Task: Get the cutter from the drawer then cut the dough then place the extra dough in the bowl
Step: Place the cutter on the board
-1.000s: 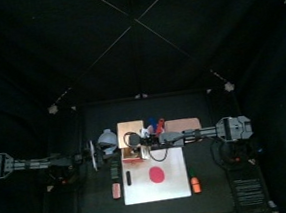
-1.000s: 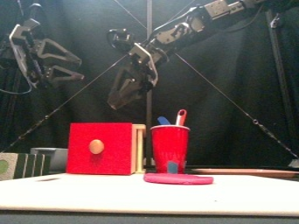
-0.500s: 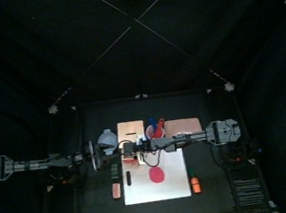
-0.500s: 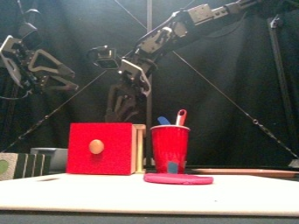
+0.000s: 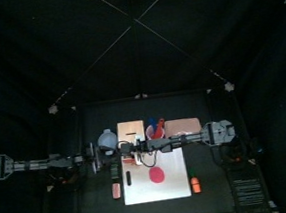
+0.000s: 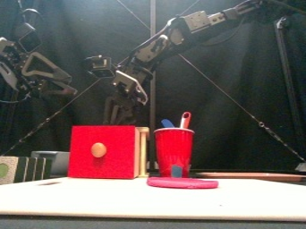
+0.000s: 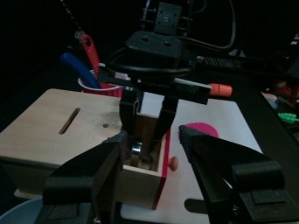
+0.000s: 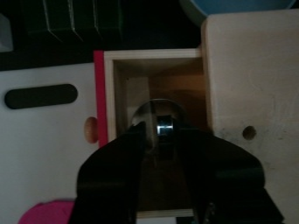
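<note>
Right wrist view looks straight down into the open drawer of the pale wooden box (image 8: 251, 105). The right gripper (image 8: 159, 133) reaches inside the drawer. The round metal cutter (image 8: 156, 115) sits on the drawer floor between its fingertips. Its fingers are parted, one on each side of the cutter. Whether they touch the metal cannot be told. The red drawer front (image 8: 100, 131) is pulled out from the box toward the table's front edge.

Left wrist view shows the left gripper (image 7: 152, 140) facing the box from its left side. Its two jaws are spread wide and grasp nothing. The front view shows the left arm raised high, above and to the left of the box.

A blue-grey bowl (image 8: 239, 7) stands just beside the box on its left. A red cup (image 6: 174, 150) with a blue and a red toy knife stands just beside the box on its right. A flat pink disc of dough (image 6: 182, 182) lies in front of the box, a little to its right. It rests uncut on the white cutting board (image 5: 182, 161), which stretches from the box toward the table's front edge.
</note>
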{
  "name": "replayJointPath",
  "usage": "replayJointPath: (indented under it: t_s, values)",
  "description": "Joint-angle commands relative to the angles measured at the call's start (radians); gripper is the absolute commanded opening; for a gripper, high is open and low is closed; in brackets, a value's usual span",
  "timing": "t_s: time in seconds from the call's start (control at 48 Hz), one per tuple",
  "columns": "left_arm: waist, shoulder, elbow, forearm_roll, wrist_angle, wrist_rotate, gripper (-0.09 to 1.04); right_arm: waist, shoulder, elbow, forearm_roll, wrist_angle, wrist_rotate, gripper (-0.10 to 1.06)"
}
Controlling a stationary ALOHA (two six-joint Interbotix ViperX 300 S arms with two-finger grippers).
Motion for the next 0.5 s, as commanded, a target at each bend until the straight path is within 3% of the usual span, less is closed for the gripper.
replayJointPath:
  t_s: [0.021,0.5]
  values:
    - [-0.002,0.002,-0.011,0.002,-0.005,0.002,0.86,-0.014,-0.025,-0.025,-0.003,0.002,-0.003,0.53]
    - [0.006,0.002,0.003,-0.008,-0.005,-0.002,0.86,0.040,-0.040,-0.173,-0.003,0.150,0.000,0.51]
